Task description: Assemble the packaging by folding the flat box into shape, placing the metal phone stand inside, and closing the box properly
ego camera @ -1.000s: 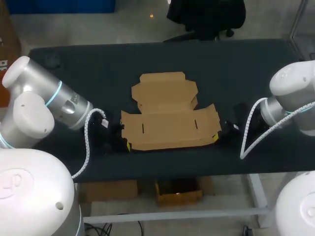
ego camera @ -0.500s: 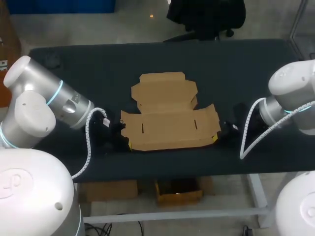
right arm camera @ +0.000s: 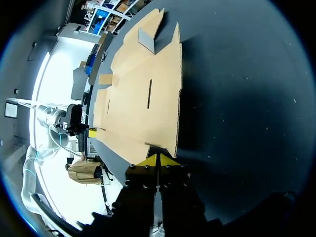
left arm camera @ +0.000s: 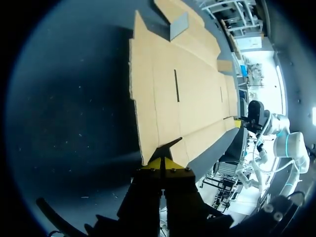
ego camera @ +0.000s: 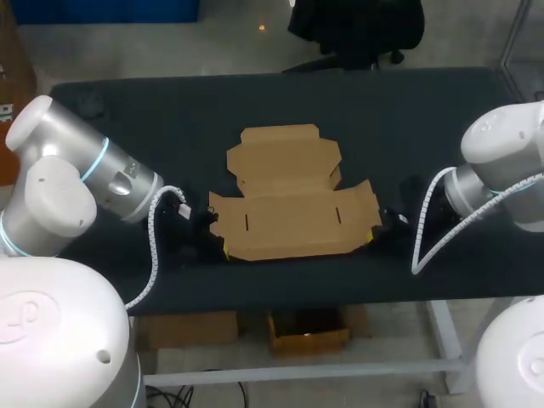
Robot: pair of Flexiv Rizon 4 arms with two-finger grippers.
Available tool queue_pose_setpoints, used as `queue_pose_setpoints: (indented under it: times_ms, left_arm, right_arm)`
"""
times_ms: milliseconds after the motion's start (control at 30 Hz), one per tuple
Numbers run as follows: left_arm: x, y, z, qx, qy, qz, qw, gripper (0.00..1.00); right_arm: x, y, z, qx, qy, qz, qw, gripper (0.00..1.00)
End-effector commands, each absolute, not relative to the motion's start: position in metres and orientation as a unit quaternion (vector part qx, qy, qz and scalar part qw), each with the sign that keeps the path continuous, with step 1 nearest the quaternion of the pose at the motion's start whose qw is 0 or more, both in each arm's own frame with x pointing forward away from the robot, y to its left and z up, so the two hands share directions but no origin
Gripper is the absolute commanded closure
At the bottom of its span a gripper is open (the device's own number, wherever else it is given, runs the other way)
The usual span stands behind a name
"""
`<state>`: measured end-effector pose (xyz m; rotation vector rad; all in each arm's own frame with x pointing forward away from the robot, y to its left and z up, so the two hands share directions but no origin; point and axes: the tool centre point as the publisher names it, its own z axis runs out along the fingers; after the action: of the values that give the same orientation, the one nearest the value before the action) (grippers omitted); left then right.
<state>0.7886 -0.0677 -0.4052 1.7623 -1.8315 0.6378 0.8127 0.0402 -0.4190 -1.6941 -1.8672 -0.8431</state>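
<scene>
A flat brown cardboard box [ego camera: 289, 204] lies unfolded in the middle of the black table, with its lid panel toward the far side. My left gripper [ego camera: 223, 249] is shut, low on the table, with its yellow tips at the box's front left corner. In the left wrist view the left gripper [left arm camera: 162, 163] touches the edge of the cardboard [left arm camera: 177, 94] just ahead of it. My right gripper [ego camera: 375, 235] is shut at the front right corner. The right wrist view shows the right gripper [right arm camera: 158, 160] against the cardboard [right arm camera: 143, 94]. No metal phone stand is in view.
The black table [ego camera: 170, 127] has bare surface to the left, right and far side of the box. A small dark round object [ego camera: 89, 104] sits at the far left corner. The table's front edge runs close behind both grippers.
Both grippers have crept slightly inward toward the box's front corners. The box has not visibly moved.
</scene>
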Motion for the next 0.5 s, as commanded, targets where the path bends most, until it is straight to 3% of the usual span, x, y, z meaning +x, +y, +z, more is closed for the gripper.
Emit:
queue_pose_setpoints:
  times_ms: [33, 500]
  left_arm:
    - [0.788, -0.067, -0.408, 0.654, -0.673, 0.233, 0.257, 1.00]
    - [0.787, -0.067, -0.418, 0.661, -0.663, 0.224, 0.272, 1.00]
  right_arm:
    - [0.812, 0.039, -0.422, -0.618, -0.681, -0.309, 0.242, 1.00]
    - [0.812, 0.041, -0.423, -0.619, -0.681, -0.307, 0.244, 1.00]
